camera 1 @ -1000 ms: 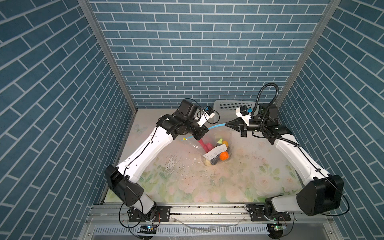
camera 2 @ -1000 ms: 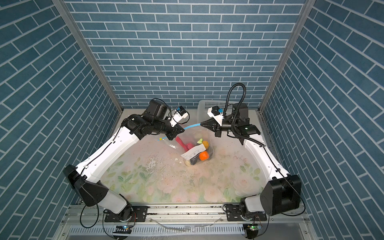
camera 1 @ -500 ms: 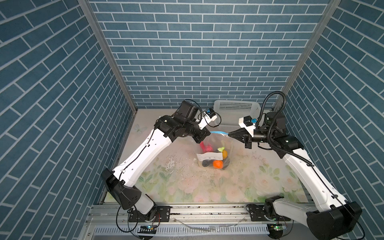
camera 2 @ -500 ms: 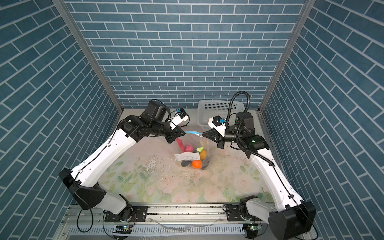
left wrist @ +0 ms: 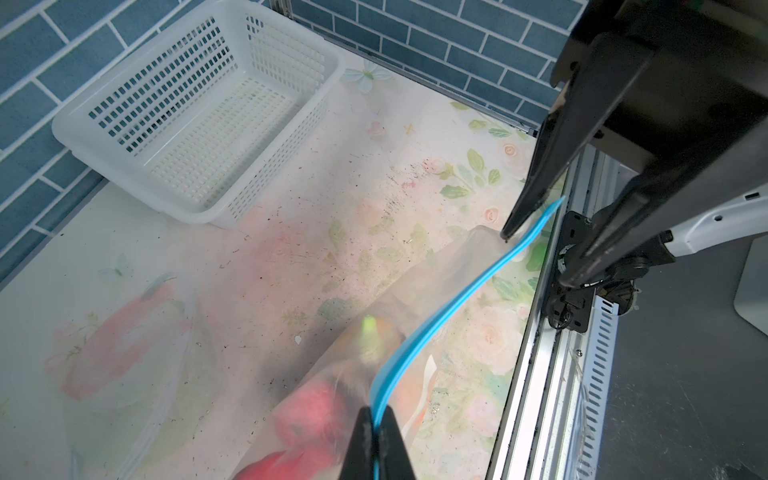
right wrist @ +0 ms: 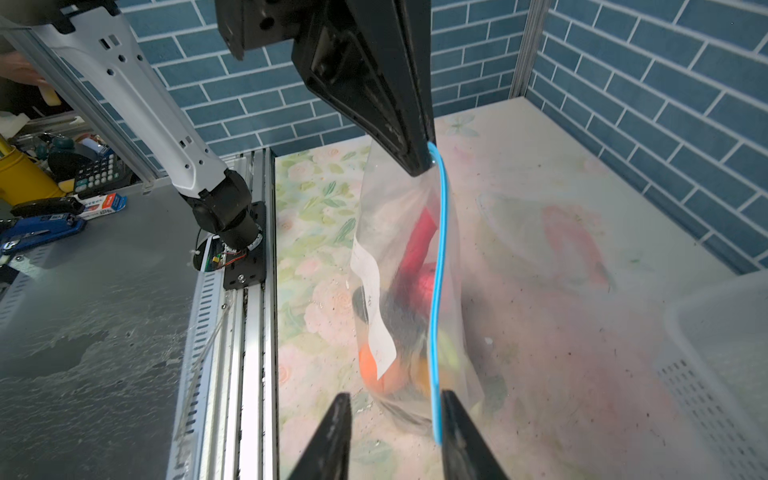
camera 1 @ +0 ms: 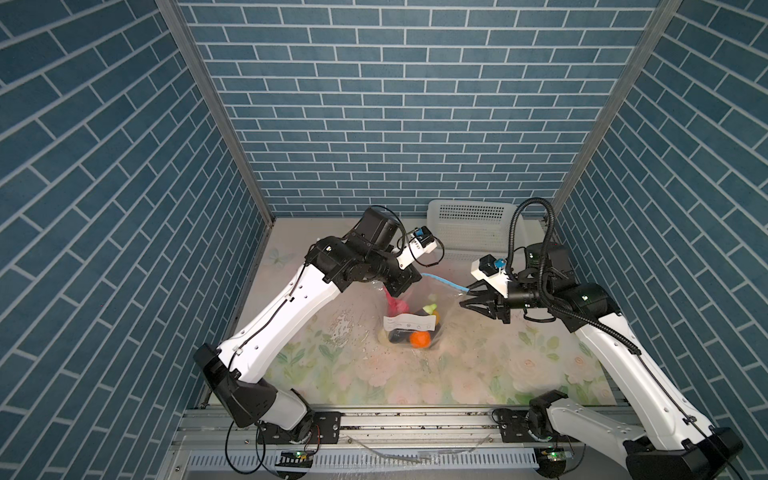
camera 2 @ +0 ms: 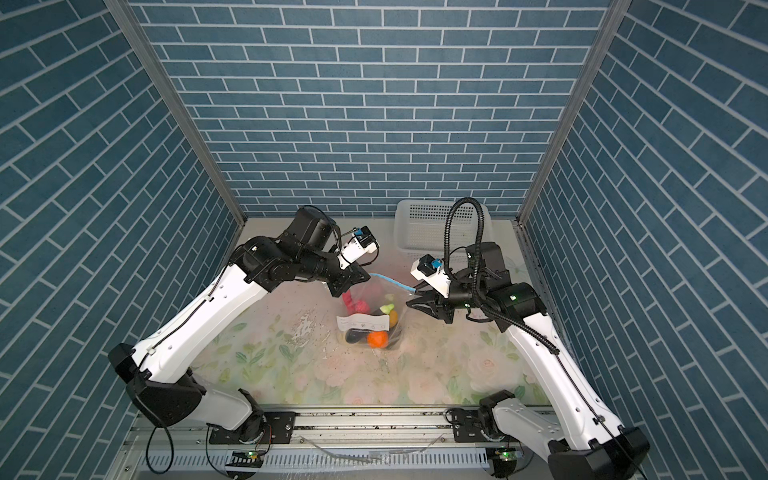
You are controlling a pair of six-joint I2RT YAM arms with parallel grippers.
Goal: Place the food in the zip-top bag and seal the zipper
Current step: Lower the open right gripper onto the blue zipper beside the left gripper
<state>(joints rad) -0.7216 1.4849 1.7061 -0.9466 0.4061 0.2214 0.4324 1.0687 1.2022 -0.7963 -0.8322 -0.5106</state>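
Grip check: left gripper [left wrist: 376,415] is clamped tight on one end of the thin light-blue zipper strip [left wrist: 457,299]. The clear crinkly zip-top bag [camera 1: 415,297] hangs from it over the middle of the floral worktop [camera 1: 457,374]. The small toy foods [camera 1: 419,338] (orange, black, red, pink and yellow-green pieces) sit heaped in the bag's bottom. The right gripper [right wrist: 392,401] has its jaws parted and grips nothing; the strip's other end lies against one finger. A white perforated plastic basket [camera 1: 473,220] stands by the rear wall.

Worktop [camera 1: 478,374]: pale floral-print sheet, speckled with dark crumbs. White perforated plastic basket [camera 1: 469,220] sits at the back right. Crinkly clear zip-top plastic bag [camera 1: 409,322] hangs over mid-worktop, its bottom clear of the surface.
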